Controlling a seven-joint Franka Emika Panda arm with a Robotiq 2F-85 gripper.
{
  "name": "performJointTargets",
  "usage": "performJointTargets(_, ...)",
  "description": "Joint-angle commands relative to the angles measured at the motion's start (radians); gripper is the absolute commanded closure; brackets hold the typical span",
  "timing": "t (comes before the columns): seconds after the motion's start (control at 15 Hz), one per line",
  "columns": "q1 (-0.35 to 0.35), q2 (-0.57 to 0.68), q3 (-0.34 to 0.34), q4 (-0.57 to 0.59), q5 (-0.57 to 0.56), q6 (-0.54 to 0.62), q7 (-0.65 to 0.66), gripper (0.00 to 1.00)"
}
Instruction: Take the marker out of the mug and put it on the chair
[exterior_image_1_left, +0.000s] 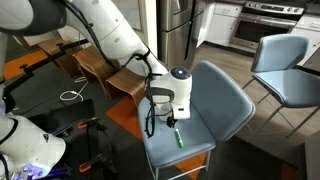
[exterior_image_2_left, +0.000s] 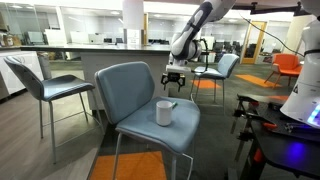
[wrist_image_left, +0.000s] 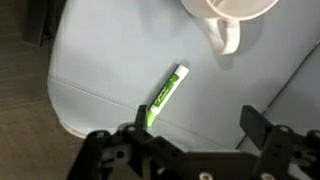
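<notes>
The green marker lies flat on the grey-blue seat of the chair, free of the gripper; it also shows in an exterior view near the seat's front edge. The white mug stands upright on the same seat, a short way from the marker. My gripper is open and empty, hovering above the seat with one finger close to the marker's lower end. In both exterior views it hangs over the chair, just above the mug's height.
More matching chairs stand nearby. A wooden piece of furniture sits behind the arm. An orange floor mat lies under the chair. Black equipment stands beside it.
</notes>
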Motion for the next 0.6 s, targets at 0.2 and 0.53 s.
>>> performJointTargets(0.2,0.056,-0.174,-0.032,-0.024,-0.296,-0.255,0.011,0.00)
performJointTargets(0.53,0.032,-0.258,0.043,-0.061,-0.380,-0.265,-0.050,0.00)
